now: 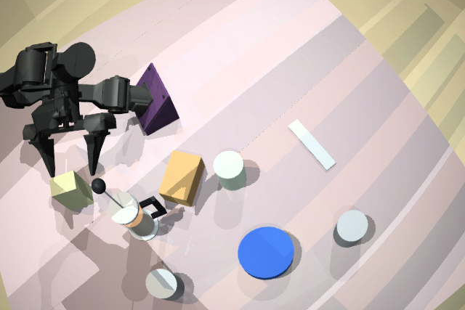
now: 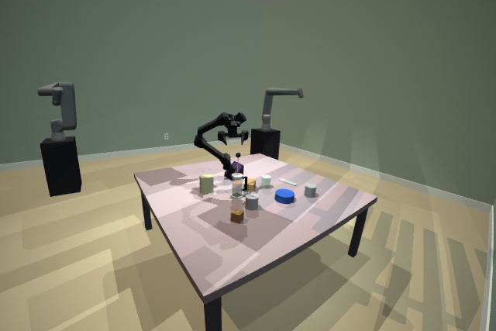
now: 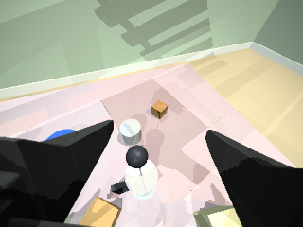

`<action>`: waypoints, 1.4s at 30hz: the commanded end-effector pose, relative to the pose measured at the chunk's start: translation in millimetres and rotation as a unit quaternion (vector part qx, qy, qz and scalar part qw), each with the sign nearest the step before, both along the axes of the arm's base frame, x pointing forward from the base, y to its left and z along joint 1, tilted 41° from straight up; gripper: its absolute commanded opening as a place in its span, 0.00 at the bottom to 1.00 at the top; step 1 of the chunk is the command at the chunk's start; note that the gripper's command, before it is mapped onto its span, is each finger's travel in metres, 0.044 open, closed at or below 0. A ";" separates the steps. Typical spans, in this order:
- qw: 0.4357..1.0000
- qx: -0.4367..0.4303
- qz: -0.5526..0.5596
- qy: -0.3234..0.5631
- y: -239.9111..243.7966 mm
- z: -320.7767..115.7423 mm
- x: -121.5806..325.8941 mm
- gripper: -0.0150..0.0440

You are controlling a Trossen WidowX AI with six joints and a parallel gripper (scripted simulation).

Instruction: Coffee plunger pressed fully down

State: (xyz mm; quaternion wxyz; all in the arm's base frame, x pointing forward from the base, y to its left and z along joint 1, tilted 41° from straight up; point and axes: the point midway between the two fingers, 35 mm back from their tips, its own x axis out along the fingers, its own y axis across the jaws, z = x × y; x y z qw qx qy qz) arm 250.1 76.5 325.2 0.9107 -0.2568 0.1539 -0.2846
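Gripper (image 3: pixel 158 156) fingers frame the wrist view's lower corners, spread wide and holding nothing. Between them, lower centre, the coffee press (image 3: pixel 141 180) stands upright on the tabletop (image 3: pixel 189 123), its black plunger knob (image 3: pixel 136 156) raised. Farther off stand a pale cylinder (image 3: pixel 130 130) and a brown cube (image 3: pixel 159 109).

No words to read, no numbers, no labels, no brand names, no signs on any of the things, on the table or on the walls
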 end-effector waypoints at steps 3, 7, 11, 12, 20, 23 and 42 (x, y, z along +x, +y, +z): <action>0.998 -0.012 0.064 -0.012 27.0 -25.5 -22.4 1.00; 0.999 -0.026 0.024 0.010 3.8 -54.0 -20.5 1.00; 0.999 -0.029 0.015 0.015 -0.9 -59.0 -20.4 1.00; 0.999 -0.029 0.016 0.015 -0.8 -58.9 -20.5 1.00; 1.000 -0.023 0.010 0.017 -3.9 -65.0 -15.9 1.00; 1.000 -0.020 0.008 0.018 -5.6 -67.7 -13.0 1.00; 1.000 -0.012 -0.002 0.011 -17.1 -69.6 5.8 1.00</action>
